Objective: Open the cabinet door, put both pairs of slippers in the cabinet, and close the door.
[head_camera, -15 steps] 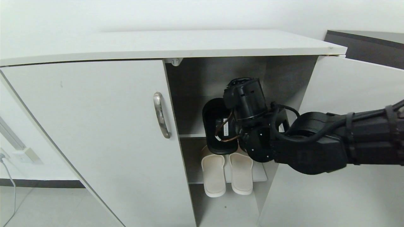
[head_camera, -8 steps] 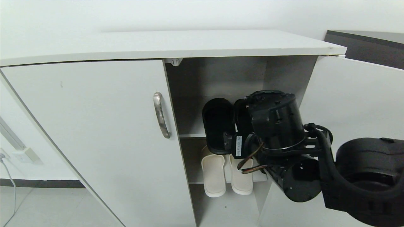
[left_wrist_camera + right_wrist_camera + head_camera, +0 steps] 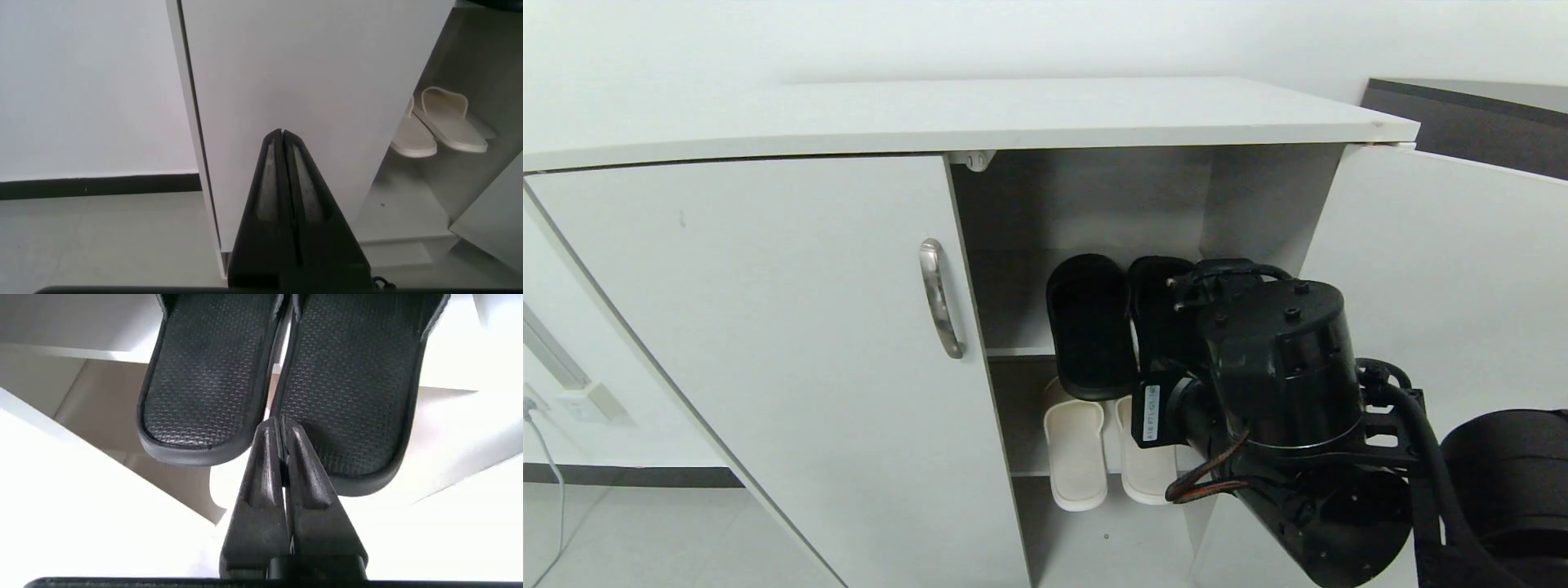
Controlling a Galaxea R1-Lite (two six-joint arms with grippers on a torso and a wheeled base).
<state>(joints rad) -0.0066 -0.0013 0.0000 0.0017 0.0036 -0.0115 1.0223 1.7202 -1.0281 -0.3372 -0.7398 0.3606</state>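
R gripper (image 3: 282, 425) is seen pressed together, empty, just before the heels of the black slippers (image 3: 1094, 322), which are set on the upper shelf (image 3: 1013, 327). L gripper (image 3: 280, 139) is likewise together, empty, facing the shut L door (image 3: 752, 327). White slippers (image 3: 1078, 445) are laid one shelf below. R door (image 3: 1437, 269) is swung open. Grey floor (image 3: 98, 237), white wall (image 3: 1013, 33).

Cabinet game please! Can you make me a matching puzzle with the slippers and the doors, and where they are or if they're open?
Things:
1. black slippers
2. white slippers
3. left door
4. right door

Match with:
A. swung open
B. on the lower shelf
C. shut
D. on the higher shelf

Pairs: 1-D, 2-B, 3-C, 4-A
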